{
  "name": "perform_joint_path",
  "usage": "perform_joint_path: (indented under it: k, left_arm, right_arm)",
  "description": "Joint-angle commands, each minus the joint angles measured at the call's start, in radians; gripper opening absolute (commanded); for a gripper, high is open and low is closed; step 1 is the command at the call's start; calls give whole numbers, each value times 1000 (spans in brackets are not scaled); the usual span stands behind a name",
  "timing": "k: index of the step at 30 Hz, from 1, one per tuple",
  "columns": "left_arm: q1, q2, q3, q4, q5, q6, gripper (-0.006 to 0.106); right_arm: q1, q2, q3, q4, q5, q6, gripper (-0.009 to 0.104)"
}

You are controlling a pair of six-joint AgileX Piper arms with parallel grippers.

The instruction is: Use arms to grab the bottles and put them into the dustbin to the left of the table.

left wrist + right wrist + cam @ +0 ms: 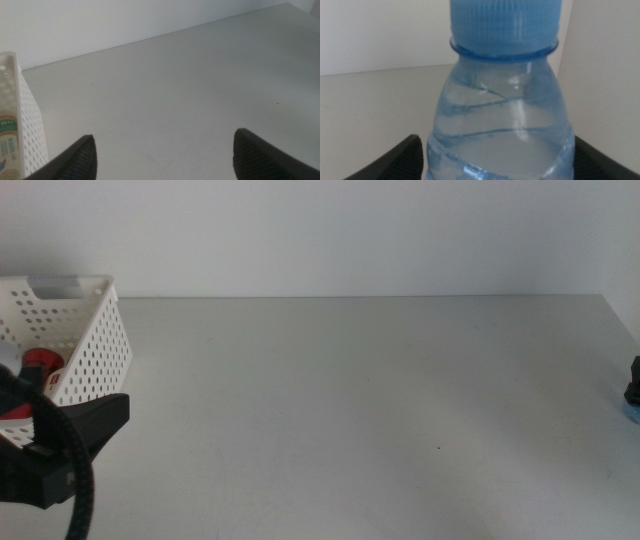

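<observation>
Currently I read the left gripper (164, 155) at the near left corner of the desk (360, 400), just beside the dustbin (95, 345), with its fingers (75, 160) spread wide and only bare desk between them. From the middle view, that arm's dark body and cable cover the near side of the dustbin, which stands at the far left edge of the desk. Inside the basket I see the red cola can (40, 363), and the left wrist view shows the green-white label of the pale-yellow drink bottle (7, 145) behind the perforated wall. My right gripper (497, 165) is at the far right edge of the desk, showing only as a dark shape in the middle view. Its fingers (395, 162) flank the small water bottle (502, 120), which stands upright, blue cap up; I cannot tell whether they are touching it or not.
</observation>
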Motion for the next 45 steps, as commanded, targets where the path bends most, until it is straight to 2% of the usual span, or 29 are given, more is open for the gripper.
perform_joint_path:
  k: [1, 2, 3, 6, 7, 12, 17, 22, 25, 29, 37, 41, 44, 45]
  left_arm:
    - [2, 2, -26, 0, -78, -13, 92]
    - [2, 2, -26, 0, -78, -13, 92]
    - [2, 2, -26, 0, -78, -13, 92]
    - [2, 2, -26, 0, -78, -13, 92]
    - [2, 2, -26, 0, -78, -13, 92]
    - [2, 2, -26, 0, -78, -13, 92]
    - [2, 2, -26, 0, -78, -13, 92]
    - [2, 2, -26, 0, -78, -13, 92]
    - [2, 2, -26, 0, -78, -13, 92]
    - [2, 2, -26, 0, -78, -13, 92]
    - [2, 2, -26, 0, -77, -13, 92]
    - [2, 2, -26, 0, -77, -13, 92]
    - [2, 2, -26, 0, -77, -13, 92]
    - [2, 2, -26, 0, -77, -13, 92]
  right_arm:
    - [11, -6, -43, 5, -130, -10, 74]
    - [13, 6, -48, 5, -130, -8, 67]
    - [22, 15, -52, 7, -128, 1, 54]
    - [63, 16, -53, 14, -122, 79, 0]
    - [86, 7, -53, 10, -128, 106, -1]
    - [268, -67, -133, -41, -104, 140, -1]
    - [520, -63, -369, -132, 123, 231, -1]
    - [720, 55, -677, -163, 338, 265, -1]
    - [799, 136, -817, -163, 420, 265, -1]
    - [877, 228, -934, -163, 444, 264, -1]
    - [930, 303, -982, -158, 444, 215, 0]
    - [930, 305, -982, -158, 447, 174, 12]
    - [930, 305, -982, -167, 454, 179, 28]
    - [928, 296, -982, -175, 488, 219, 57]
